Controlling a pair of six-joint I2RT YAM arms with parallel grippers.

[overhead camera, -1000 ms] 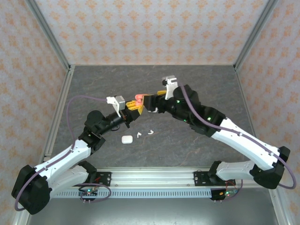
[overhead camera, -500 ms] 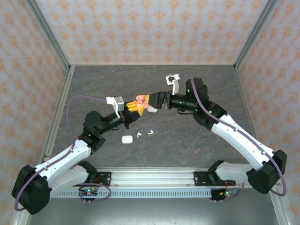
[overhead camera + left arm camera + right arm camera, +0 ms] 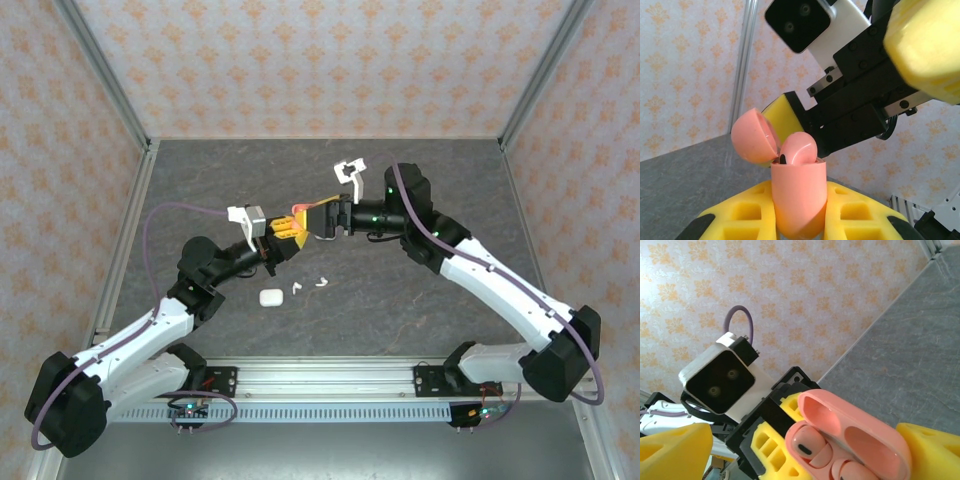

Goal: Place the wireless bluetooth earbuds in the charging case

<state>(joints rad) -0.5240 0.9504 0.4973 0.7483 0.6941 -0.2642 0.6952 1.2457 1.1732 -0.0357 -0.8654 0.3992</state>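
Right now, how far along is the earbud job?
Done: pink earbuds look seated in the open pink case. In hand: left tool grips that case, right tool open around it. Left: two white earbuds and a white case lying on the table.

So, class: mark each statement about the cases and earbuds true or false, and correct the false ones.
1. The pink case has its lid open. True.
2. The left gripper holds the pink case. True.
3. The white case is held up too. False: the white case lies on the table.
4. The pink case is empty. False: pink earbuds sit in it.
5. Two white earbuds lie on the table. True.
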